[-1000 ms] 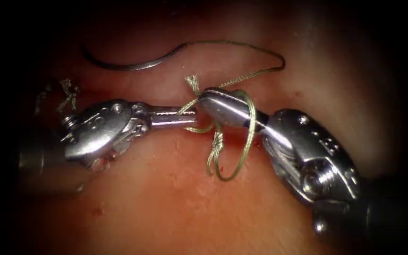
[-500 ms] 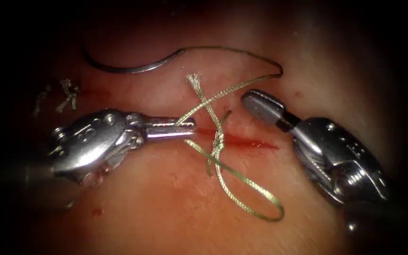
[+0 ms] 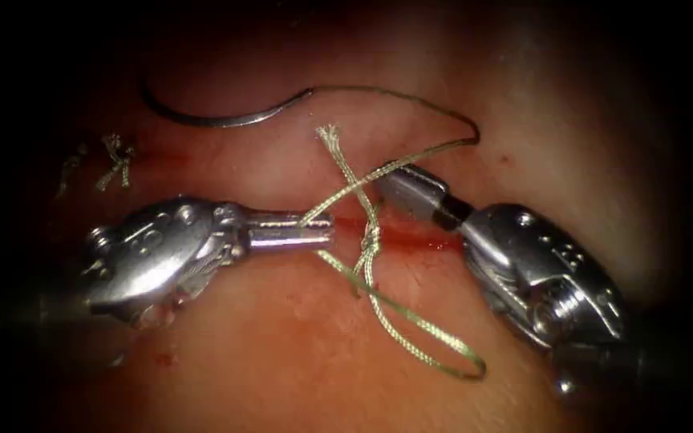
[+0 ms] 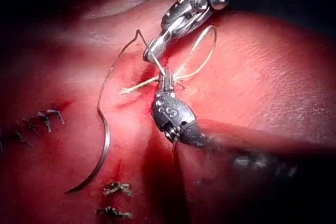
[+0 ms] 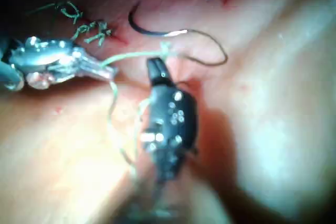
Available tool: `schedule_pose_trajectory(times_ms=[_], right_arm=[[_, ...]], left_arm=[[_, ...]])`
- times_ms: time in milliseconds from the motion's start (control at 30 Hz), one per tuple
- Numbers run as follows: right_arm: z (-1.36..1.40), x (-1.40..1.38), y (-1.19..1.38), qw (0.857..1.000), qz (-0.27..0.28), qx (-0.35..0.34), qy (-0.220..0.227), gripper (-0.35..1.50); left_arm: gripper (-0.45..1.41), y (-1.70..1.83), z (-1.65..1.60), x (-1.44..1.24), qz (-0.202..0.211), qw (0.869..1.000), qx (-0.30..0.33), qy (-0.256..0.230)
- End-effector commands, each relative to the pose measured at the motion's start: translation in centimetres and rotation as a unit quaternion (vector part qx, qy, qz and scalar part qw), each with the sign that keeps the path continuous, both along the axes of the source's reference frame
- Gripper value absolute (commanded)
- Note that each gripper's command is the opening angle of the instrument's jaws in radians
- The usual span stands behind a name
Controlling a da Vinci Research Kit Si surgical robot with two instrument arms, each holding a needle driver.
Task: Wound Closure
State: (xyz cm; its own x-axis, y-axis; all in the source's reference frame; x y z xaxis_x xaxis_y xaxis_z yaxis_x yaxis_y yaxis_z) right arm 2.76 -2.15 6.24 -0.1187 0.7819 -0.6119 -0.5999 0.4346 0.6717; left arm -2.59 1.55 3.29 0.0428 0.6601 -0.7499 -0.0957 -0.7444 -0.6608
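The curved needle (image 3: pixel 218 117) lies free on the tissue (image 3: pixel 298 353) above the cut (image 3: pixel 419 237), held by neither tool and not in the tissue. Its thread (image 3: pixel 443 104) arcs right, then runs back down-left to my left tool (image 3: pixel 318 229), which is shut on it just left of the knot (image 3: pixel 370 238). My right tool (image 3: pixel 385 176) has its jaws shut, the tip resting against that same strand above the cut. A frayed tail (image 3: pixel 329 135) sticks up and a slack loop (image 3: pixel 451 353) lies below. The left wrist view has needle (image 4: pixel 103 150) and left tool (image 4: pixel 166 81).
Finished stitches with cut thread ends (image 3: pixel 114 160) sit at the left end of the wound, again as stitches (image 4: pixel 115 188) in the left wrist view. Red fluid lines the cut. The right tool's body (image 3: pixel 539 273) covers the tissue right of the cut.
The right tool drew back right, the thread loop slipped off its jaws onto the tissue, then it came back left to the upper strand. The left tool kept its hold.
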Motion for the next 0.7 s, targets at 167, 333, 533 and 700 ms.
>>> schedule_pose_trajectory(times_ms=[167, 333, 533, 700], right_arm=[[0.28, 0.25, -0.15, 0.997, -0.081, 0.018, 0.007, -0.35], [0.37, 0.52, -0.23, 0.987, -0.153, 0.013, 0.037, -0.35], [0.30, 0.59, -0.26, 0.976, -0.206, 0.003, 0.065, -0.35], [0.18, 0.58, -0.21, 0.975, -0.201, -0.023, 0.089, -0.35]], left_arm=[[-0.45, 0.30, -0.13, -0.02, -0.008, 1.000, -0.001, -0.002], [-0.45, 0.60, -0.31, -0.27, -0.008, 1.000, -0.006, -0.012], [-0.45, 1.10, -0.15, -0.45, -0.005, 1.000, -0.020, -0.017], [-0.45, 1.45, 0.31, -0.47, 0.008, 0.999, -0.035, -0.008]])
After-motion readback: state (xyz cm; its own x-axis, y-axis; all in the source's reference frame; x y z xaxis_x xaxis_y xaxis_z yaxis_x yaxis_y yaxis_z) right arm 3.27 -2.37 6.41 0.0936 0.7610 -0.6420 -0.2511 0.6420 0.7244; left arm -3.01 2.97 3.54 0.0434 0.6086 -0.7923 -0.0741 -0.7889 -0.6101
